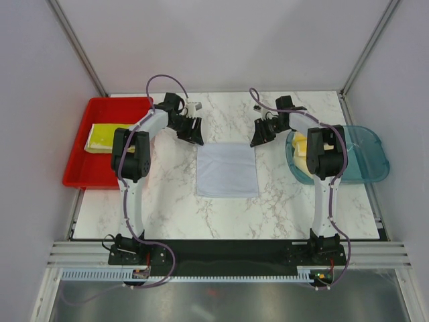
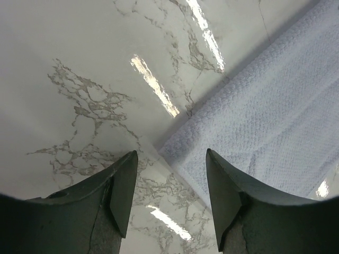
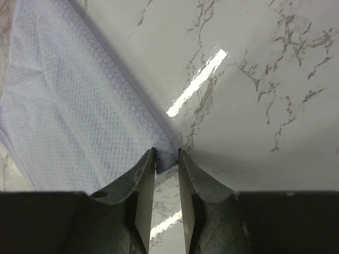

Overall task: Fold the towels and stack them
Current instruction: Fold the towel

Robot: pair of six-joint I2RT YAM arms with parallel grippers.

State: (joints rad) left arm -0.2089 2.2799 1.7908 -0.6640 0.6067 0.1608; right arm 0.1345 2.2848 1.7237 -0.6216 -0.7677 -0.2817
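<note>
Right tool [image 3: 167,152] narrow, at far-right corner of white-grey towel [image 1: 228,169]. Left tool [image 2: 170,153] wide, empty, just by far-left corner. Towel lies flat at middle of desk [image 1: 167,201]. Yellow towel [image 1: 107,136] in red tray [image 1: 77,168], left; pale yellow towel [image 1: 301,144] in teal bin [image 1: 369,157], right.

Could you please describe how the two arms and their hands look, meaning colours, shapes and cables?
The left arm and right arm have slim white links and bulky black joints on black bases. A thin purplish cable loops along each. The left hand and right hand are black; each has two dark fingers tapering to a point.
</note>
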